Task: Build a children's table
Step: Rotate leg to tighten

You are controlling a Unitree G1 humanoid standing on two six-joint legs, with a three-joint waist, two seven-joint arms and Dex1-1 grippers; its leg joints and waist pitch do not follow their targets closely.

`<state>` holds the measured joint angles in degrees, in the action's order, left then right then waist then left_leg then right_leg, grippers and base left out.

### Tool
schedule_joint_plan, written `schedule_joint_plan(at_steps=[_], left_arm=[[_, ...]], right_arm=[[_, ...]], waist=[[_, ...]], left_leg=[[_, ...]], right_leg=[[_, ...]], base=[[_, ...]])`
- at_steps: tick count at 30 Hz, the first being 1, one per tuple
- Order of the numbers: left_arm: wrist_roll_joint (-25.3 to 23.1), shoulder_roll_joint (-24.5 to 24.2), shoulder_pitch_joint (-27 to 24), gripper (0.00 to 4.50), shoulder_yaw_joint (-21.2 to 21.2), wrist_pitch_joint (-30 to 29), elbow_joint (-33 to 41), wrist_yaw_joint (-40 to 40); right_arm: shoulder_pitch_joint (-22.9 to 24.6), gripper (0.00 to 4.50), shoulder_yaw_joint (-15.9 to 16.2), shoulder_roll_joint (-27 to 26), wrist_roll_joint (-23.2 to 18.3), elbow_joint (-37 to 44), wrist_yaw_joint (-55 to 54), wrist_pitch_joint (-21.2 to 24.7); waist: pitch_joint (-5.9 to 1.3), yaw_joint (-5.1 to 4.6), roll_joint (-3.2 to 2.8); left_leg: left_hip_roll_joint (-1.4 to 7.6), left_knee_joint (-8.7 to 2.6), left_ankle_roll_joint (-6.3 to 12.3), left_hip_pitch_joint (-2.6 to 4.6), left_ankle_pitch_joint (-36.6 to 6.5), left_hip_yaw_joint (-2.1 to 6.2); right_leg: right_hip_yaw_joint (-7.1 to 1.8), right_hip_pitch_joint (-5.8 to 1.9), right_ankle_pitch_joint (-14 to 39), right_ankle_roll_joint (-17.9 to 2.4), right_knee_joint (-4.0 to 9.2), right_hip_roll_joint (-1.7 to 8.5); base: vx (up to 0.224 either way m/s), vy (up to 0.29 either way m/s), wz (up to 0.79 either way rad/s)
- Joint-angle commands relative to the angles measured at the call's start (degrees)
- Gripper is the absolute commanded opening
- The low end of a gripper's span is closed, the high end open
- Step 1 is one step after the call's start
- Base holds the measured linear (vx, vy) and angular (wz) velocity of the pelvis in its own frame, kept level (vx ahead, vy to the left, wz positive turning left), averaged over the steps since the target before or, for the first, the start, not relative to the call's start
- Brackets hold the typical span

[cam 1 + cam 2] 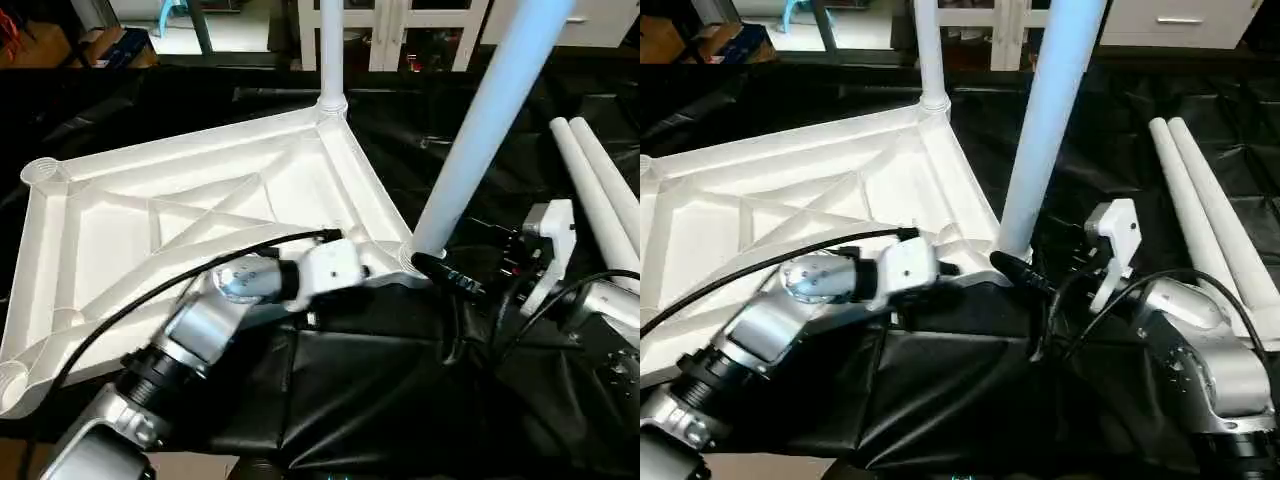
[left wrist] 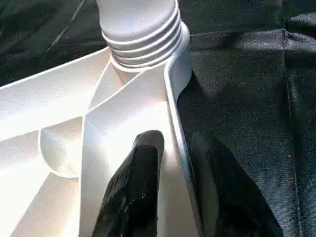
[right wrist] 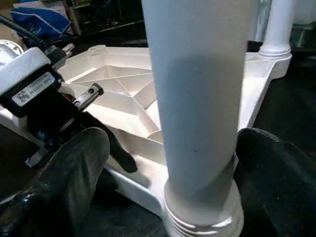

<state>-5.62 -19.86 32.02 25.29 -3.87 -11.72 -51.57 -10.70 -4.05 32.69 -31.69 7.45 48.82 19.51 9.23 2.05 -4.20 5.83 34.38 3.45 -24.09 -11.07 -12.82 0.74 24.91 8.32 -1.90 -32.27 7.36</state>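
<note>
Left gripper (image 2: pixel 170 190) straddles the tabletop (image 1: pixel 150 215) rim, fingers loosely astride; right gripper (image 3: pixel 163 187) hangs wide open around the near leg (image 1: pixel 480 130).
Tabletop lies underside-up on black sheeting (image 1: pixel 330 390), two legs standing in sockets, two spare legs (image 1: pixel 1205 210) lying alongside. We'd steady the rim and check the threaded collar sits fully home before fetching another.

Upright leg (image 3: pixel 197 98) stands between the right hand's (image 3: pixel 163 173) spread fingers.

Legible markings: one label, print not readable.
A white sticker (image 3: pixel 30 90) with a barcode-like square sits on the left gripper's (image 3: pixel 106 148) black body; its characters cannot be resolved.
</note>
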Motion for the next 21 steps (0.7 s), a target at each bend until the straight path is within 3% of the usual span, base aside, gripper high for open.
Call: schedule_joint_plan(at_steps=[1, 4, 8, 12, 17, 21], left_arm=[[-0.68, -1.11, 0.35, 1.19, -0.26, 0.63, -1.84, 0.09], [0.56, -1.04, 0.27, 1.19, -0.94, 0.38, -2.85, -0.52], [1.29, 0.24, 0.02, 1.19, 0.32, 0.06, -3.78, -3.0], [-0.82, -0.53, 0.08, 1.19, 2.5, -1.56, -4.0, -4.01], [-2.76, -1.7, 1.09, 1.19, 3.08, -4.58, -4.77, -3.6], [-2.42, -1.26, 1.74, 1.19, 1.66, -4.78, -5.06, -3.16]], right_arm=[[1.11, 4.5, -0.37, 0.62, -0.65, 2.19, 0.8, 0.6], [1.64, 4.5, -0.45, 0.77, -0.72, 2.53, 0.97, 0.8], [2.09, 4.5, -0.32, 0.95, -0.47, 2.7, 1.06, 1.11], [2.26, 4.5, -0.19, 1.05, -0.33, 3.16, 1.25, 1.38], [2.43, 4.5, -0.34, 1.27, 0.06, 3.27, 1.27, 1.05], [2.58, 4.5, -0.42, 1.23, 0.14, 3.25, 1.11, 0.79]], waist=[[-4.99, 0.1, 0.81], [-4.94, 0.22, 0.79], [-4.74, 0.24, 0.76], [-4.73, 0.14, 0.63], [-4.94, 0.17, 0.57], [-5.01, 0.11, 0.6]], left_leg=[[6.45, -4.94, 6.9, 2.97, -4.57, 3.47], [6.46, -4.8, 8.02, 2.73, -4.34, 3.42], [6.6, -5.21, 6.64, 2.81, -8.14, 3.46], [6.63, -5.35, 5.81, 2.94, -9.29, 3.51], [6.56, -5.16, 6.22, 2.82, -7.84, 3.53], [6.54, -5.18, 6.33, 2.66, -8.95, 3.52]], right_leg=[[-0.87, -2.39, -1.05, -13.49, 1.3, 1.89], [-0.83, -2.55, -0.54, -14.0, 1.29, 2.16], [-0.86, -2.5, 4.85, -13.67, 1.85, 2.15], [-0.92, -2.42, 6.1, -12.89, 2.06, 2.09], [-0.9, -2.6, 4.65, -13.15, 1.85, 2.2], [-0.93, -2.67, 6.74, -13.1, 2.14, 2.28]], base=[[0.0, 0.0, 0.0], [0.0, 0.0, 0.0], [0.0, 0.0, 0.0], [0.0, 0.0, 0.0], [0.0, 0.0, 0.0], [0.0, 0.0, 0.0]])
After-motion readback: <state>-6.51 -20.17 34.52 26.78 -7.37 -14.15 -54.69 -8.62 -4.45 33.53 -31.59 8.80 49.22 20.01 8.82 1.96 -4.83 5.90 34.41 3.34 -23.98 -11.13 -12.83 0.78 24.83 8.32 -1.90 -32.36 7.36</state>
